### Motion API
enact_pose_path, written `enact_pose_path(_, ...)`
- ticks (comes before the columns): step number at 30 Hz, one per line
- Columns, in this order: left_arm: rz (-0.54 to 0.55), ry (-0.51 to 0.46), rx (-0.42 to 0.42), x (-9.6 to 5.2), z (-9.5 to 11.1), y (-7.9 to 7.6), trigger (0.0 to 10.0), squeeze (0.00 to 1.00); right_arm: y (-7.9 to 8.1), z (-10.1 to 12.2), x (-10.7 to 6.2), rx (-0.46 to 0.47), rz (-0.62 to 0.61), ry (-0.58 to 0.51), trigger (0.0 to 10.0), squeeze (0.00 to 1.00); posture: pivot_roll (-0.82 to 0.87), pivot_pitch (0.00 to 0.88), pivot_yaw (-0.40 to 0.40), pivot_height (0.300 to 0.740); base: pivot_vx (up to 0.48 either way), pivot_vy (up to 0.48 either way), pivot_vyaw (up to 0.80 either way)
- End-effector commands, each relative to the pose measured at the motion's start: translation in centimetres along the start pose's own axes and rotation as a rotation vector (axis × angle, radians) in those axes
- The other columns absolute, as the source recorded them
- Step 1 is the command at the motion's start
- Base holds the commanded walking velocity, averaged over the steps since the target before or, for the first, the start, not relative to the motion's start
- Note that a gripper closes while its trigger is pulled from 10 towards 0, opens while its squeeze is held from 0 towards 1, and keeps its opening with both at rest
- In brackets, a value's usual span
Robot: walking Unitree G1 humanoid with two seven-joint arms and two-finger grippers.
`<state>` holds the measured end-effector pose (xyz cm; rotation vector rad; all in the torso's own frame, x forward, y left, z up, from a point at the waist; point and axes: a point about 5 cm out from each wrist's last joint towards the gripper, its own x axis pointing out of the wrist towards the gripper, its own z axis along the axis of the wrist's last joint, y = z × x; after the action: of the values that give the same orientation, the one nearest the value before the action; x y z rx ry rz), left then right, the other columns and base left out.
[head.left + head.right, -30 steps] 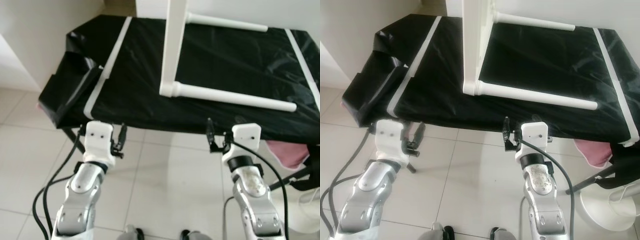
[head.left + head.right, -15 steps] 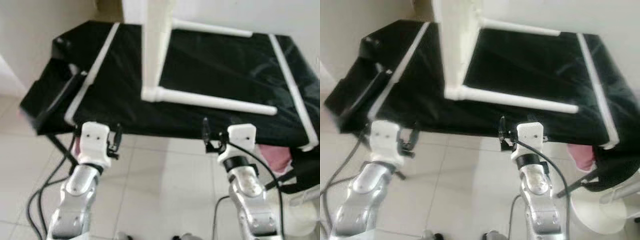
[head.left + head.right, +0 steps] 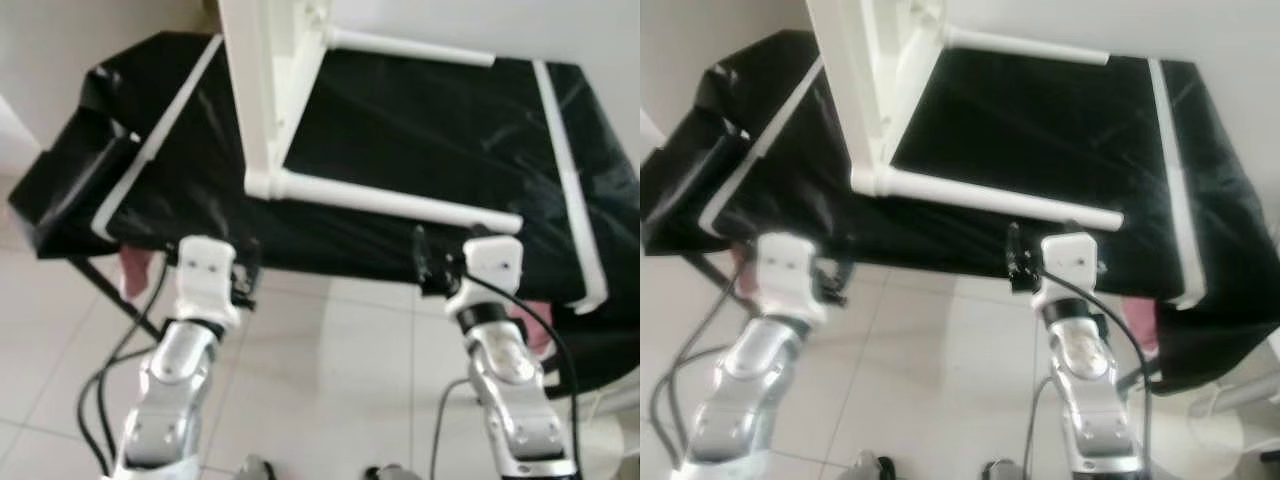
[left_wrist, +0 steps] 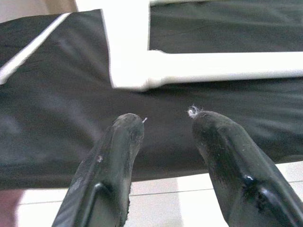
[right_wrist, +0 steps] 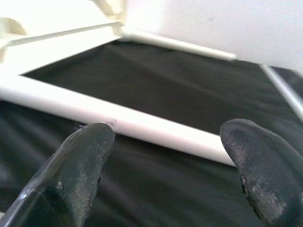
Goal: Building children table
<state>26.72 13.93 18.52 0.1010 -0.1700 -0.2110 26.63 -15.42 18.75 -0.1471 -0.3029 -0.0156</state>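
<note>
A white children's table lies on its side on a black-covered worktable (image 3: 420, 130). Its top (image 3: 262, 90) stands upright at the left. One round leg (image 3: 390, 202) runs along the near side and another (image 3: 410, 47) along the far side. My left gripper (image 3: 247, 275) hovers at the worktable's front edge, just below the corner where the near leg meets the top. It is open, with both fingers (image 4: 118, 156) apart and empty. My right gripper (image 3: 425, 265) is also open and sits at the front edge below the near leg (image 5: 142, 125), which lies beyond its fingertips.
White tape stripes (image 3: 560, 150) cross the black cover at both ends. A black box-like fold (image 3: 70, 180) hangs at the left end. Something pink (image 3: 135, 272) shows under the worktable. A white wall stands behind, and pale floor tiles (image 3: 330, 380) lie below my arms.
The camera has moved, so the whole scene sits further left and looks larger. Both grippers now stand closer to the worktable's front edge. They remain open.
</note>
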Motion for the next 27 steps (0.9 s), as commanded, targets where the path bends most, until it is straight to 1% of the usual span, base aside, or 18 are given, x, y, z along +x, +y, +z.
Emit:
enact_pose_path(1, -0.003, -0.002, 0.005, -0.2, 0.1, 0.2, 10.0, 0.00, -0.1, -0.1, -0.2, 0.003, -0.015, 0.014, 10.0, 0.00, -0.01, 0.185, -0.019, 0.740, 0.000, 0.000, 0.00)
enact_pose_path(4, -0.018, -0.004, 0.000, -0.3, 0.2, 0.1, 10.0, 0.00, -0.2, -0.1, -0.1, -0.004, -0.028, 0.019, 10.0, 0.00, -0.01, 0.185, -0.019, 0.740, 0.000, 0.000, 0.00)
enact_pose_path(7, -0.088, -0.020, -0.011, -0.4, 0.7, -0.5, 10.0, 0.00, -0.6, 0.1, 0.2, -0.031, -0.052, 0.028, 10.0, 0.00, -0.02, 0.185, -0.021, 0.740, 0.000, 0.000, 0.00)
enact_pose_path(9, -0.097, -0.023, -0.009, -0.4, 0.8, -0.6, 10.0, 0.00, -0.7, 0.2, 0.3, -0.035, -0.053, 0.025, 10.0, 0.00, -0.02, 0.185, -0.021, 0.740, 0.000, 0.000, 0.00)
enact_pose_path(13, -0.137, -0.028, -0.023, 0.0, 1.1, -0.9, 10.0, 0.00, -1.2, 0.7, 0.8, -0.034, -0.086, 0.002, 10.0, 0.00, -0.01, 0.180, -0.029, 0.740, 0.000, 0.000, 0.00)
enact_pose_path(18, -0.148, -0.030, -0.024, 0.0, 1.1, -0.8, 10.0, 0.00, -1.5, 0.6, 0.7, -0.048, -0.115, -0.005, 10.0, 0.00, -0.01, 0.176, -0.032, 0.740, 0.000, 0.000, 0.00)
enact_pose_path(20, -0.148, -0.028, -0.021, 0.0, 1.1, -0.8, 10.0, 0.00, -1.6, 0.4, 0.6, -0.036, -0.125, 0.006, 10.0, 0.00, -0.01, 0.174, -0.034, 0.740, 0.000, 0.000, 0.00)
enact_pose_path(23, -0.151, -0.020, -0.008, -0.1, 0.9, -0.7, 10.0, 0.00, -1.9, -0.4, 0.4, -0.029, -0.162, 0.055, 10.0, 0.00, -0.01, 0.172, -0.035, 0.740, 0.000, 0.000, 0.00)
enact_pose_path(25, -0.152, -0.018, 0.000, -0.1, 0.9, -0.7, 10.0, 0.00, -2.1, -0.7, 0.4, -0.022, -0.181, 0.078, 10.0, 0.00, -0.01, 0.172, -0.035, 0.740, 0.000, 0.000, -0.80)
enact_pose_path(27, -0.152, -0.018, 0.000, -0.1, 0.9, -0.7, 10.0, 0.00, -2.1, -0.7, 0.4, -0.022, -0.181, 0.078, 10.0, 0.00, -0.01, 0.172, -0.035, 0.740, 0.000, 0.000, -0.80)
